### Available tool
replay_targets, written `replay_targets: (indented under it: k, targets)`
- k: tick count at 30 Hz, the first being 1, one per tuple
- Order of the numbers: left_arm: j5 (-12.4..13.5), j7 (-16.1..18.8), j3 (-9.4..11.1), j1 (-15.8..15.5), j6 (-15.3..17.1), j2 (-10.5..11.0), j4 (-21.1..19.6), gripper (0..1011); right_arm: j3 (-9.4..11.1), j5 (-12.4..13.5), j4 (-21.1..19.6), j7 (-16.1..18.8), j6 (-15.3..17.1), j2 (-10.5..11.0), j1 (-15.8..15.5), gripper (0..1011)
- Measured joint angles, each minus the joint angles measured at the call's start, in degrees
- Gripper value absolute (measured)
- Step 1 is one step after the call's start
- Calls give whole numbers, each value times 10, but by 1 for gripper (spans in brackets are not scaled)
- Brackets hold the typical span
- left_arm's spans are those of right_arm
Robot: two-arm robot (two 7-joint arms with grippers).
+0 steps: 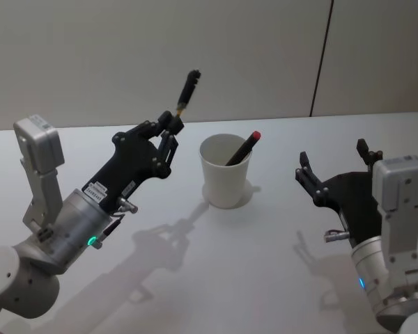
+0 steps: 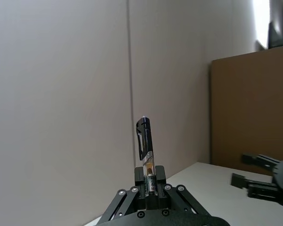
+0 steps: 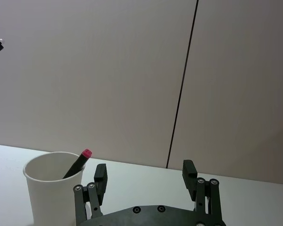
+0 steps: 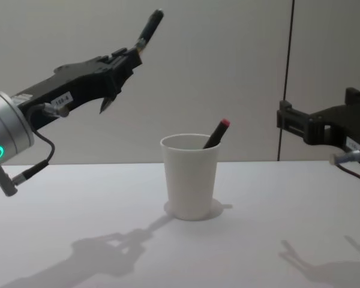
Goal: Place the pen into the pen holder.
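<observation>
Grips pen in clenched left gripper, high at 10 o'clock of pen holder; requires tipping vertical over its rim, clear of red-capped pen inside; finds right gripper splayed, idle at 3 o'clock.

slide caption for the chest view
Left tool holds black pen high beside paper cup containing a red-tipped pen; right tool open.
</observation>
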Motion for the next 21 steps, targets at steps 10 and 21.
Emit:
replay_targets:
  k: [10, 21]
  targets:
    - [-6, -117, 0, -8, -42, 6, 26, 142, 0, 0, 0, 0, 0, 0, 0, 1001]
    - [-7, -196, 1, -13, -74, 10, 44, 142, 0, 0, 0, 1, 0, 0, 0, 1001]
